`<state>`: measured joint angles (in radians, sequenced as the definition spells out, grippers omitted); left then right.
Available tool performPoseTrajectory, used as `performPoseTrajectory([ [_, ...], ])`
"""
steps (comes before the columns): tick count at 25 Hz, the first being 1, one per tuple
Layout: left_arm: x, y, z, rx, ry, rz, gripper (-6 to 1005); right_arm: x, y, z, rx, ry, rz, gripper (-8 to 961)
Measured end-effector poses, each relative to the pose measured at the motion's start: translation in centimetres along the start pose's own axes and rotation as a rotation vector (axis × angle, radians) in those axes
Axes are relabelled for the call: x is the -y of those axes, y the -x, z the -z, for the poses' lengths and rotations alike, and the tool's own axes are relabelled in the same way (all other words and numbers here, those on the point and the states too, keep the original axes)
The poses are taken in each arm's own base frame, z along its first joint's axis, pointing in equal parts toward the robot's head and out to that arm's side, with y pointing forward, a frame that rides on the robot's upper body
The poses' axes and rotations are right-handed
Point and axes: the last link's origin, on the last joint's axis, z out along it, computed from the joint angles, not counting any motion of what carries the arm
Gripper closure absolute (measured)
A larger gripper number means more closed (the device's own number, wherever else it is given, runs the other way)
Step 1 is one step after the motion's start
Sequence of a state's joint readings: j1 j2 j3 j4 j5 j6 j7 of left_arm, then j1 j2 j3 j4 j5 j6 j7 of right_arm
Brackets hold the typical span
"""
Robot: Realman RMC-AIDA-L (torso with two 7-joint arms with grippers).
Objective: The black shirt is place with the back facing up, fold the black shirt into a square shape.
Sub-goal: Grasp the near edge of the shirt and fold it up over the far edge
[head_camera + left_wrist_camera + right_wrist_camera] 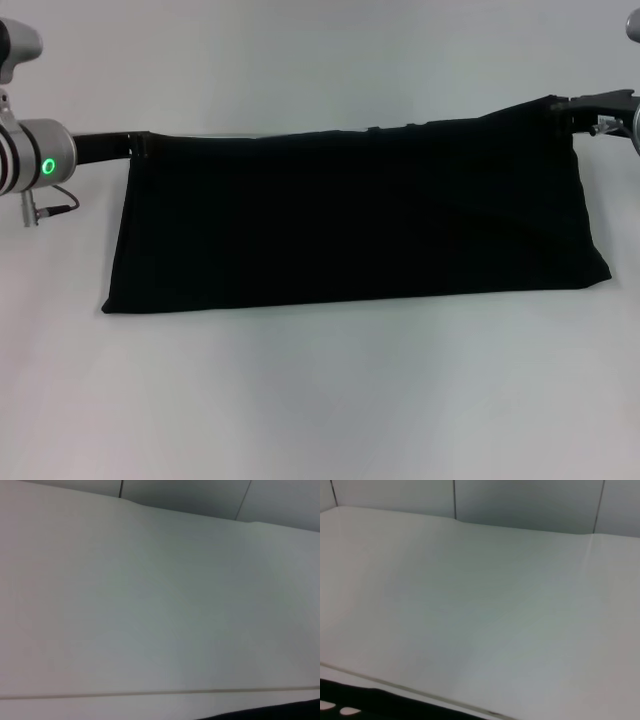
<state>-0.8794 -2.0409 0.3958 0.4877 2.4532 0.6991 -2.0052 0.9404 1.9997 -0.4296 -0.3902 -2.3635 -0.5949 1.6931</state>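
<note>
1. Black shirt point(355, 225): folded band on white table point(320, 400), far edge lifted.
2. Left gripper point(140, 145), right gripper point(565, 110): each pinching a far corner.
3. Step: mid-fold; next likely lets go of the far edge.

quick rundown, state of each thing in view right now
black shirt: folded into a wide band, plain side up, no lettering showing, far edge held at both top corners, near edge resting on the table
left end effector: at the shirt's far left corner, gripping the edge
right end effector: at the shirt's far right corner, gripping the edge, slightly farther back
table: white, flat
</note>
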Motion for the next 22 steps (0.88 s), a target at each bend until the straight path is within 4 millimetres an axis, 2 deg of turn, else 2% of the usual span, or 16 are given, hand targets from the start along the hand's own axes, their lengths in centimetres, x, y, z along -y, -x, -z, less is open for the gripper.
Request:
performPoseTrajectory([
  [9, 0.3, -1.0, 0.5, -0.021, 0.011, 0.006, 985, 0.3, 1.0, 0.1, 0.021, -0.005, 0.004, 918],
  [16, -0.1, -0.2, -0.1, -0.019, -0.006, 0.017, 976, -0.6, 0.5, -0.2, 0.010, 0.009, -0.018, 919],
  [22, -0.1, 0.4, -0.4, -0.030, -0.039, 0.033, 969, -0.6, -0.1, -0.3, 0.007, -0.018, -0.033, 857],
])
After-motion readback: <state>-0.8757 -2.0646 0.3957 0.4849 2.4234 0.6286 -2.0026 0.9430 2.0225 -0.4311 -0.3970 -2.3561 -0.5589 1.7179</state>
